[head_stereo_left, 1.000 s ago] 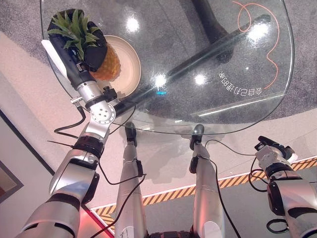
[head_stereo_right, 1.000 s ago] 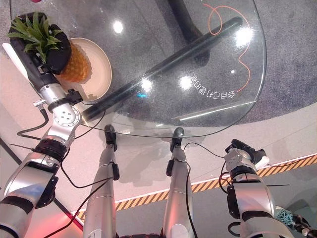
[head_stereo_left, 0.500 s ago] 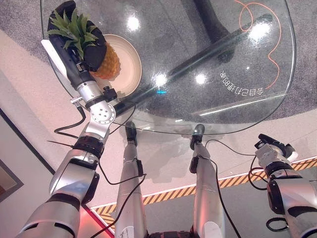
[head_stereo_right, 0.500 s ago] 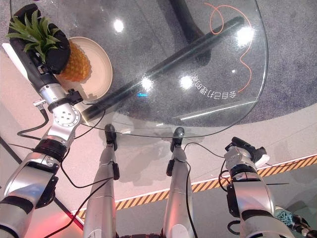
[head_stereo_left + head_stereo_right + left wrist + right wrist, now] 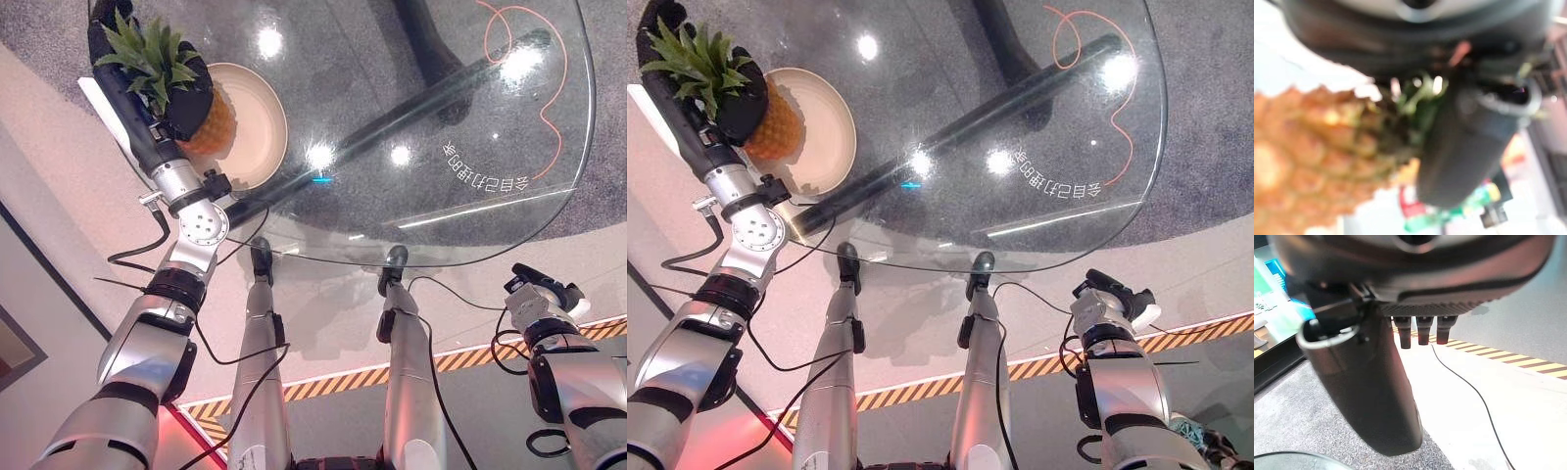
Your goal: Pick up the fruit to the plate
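The left robot hand opens its dark fingers around a pineapple just below its green crown, releasing the fruit at the left side of a cream plate. The plate sits at the left edge of a round glass tabletop, with an orange line at the far right. The right robot hand hangs low beside the tabletop, fingers spread wide and holding nothing.
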You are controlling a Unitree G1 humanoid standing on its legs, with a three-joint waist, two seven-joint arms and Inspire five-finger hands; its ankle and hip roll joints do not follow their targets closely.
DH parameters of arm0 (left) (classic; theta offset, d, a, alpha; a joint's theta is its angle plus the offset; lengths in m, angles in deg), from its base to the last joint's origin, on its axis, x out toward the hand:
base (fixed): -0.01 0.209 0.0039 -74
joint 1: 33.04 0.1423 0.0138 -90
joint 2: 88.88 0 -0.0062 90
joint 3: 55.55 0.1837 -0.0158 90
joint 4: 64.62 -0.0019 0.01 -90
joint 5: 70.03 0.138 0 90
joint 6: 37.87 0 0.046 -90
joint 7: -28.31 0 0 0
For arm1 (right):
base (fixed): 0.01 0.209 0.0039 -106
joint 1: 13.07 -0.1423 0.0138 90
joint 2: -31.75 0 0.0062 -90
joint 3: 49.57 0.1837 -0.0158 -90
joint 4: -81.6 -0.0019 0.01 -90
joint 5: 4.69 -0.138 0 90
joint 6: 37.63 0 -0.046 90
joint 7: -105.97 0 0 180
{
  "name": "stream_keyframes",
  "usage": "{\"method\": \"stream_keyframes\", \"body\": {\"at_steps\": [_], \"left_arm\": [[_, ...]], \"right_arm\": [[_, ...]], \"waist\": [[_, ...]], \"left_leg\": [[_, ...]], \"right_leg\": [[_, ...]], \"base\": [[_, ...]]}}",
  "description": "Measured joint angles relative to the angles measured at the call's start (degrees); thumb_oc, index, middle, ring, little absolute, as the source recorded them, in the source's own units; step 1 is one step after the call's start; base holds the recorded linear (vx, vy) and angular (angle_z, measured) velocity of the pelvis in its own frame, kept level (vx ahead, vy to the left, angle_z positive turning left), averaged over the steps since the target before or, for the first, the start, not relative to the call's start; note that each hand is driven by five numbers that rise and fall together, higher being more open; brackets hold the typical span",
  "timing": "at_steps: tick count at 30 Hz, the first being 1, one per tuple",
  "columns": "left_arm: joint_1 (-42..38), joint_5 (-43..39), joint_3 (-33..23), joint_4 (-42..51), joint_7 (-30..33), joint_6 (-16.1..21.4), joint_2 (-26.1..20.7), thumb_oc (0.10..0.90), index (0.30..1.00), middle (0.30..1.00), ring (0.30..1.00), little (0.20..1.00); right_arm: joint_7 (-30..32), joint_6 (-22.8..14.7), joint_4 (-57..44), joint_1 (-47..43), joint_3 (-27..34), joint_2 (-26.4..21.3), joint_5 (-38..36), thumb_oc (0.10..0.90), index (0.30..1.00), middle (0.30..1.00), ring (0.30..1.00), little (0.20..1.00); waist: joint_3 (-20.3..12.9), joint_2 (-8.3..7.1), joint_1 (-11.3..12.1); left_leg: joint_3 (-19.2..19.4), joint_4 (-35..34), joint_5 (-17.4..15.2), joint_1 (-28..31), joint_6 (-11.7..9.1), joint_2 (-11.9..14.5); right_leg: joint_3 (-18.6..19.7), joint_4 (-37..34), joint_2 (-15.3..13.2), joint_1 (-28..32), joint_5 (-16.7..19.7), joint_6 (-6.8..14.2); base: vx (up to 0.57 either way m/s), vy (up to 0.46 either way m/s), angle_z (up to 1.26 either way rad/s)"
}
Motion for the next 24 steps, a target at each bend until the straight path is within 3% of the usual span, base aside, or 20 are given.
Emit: {"method": "stream_keyframes", "body": {"at_steps": [24], "left_arm": [[4.99,0.30,-0.18,5.03,0.15,2.45,0.19,0.800,0.900,0.900,0.900,0.900]], "right_arm": [[0.00,-0.80,0.02,0.11,0.05,0.03,-0.02,0.800,0.900,0.900,0.900,0.900]], "waist": [[0.00,0.00,1.63]], "left_leg": [[-1.09,0.18,0.26,-0.25,-0.07,-0.06]], "right_leg": [[-0.80,0.17,-0.04,0.39,0.01,-0.02]], "base": [[0.00,0.000,0.00]]}}
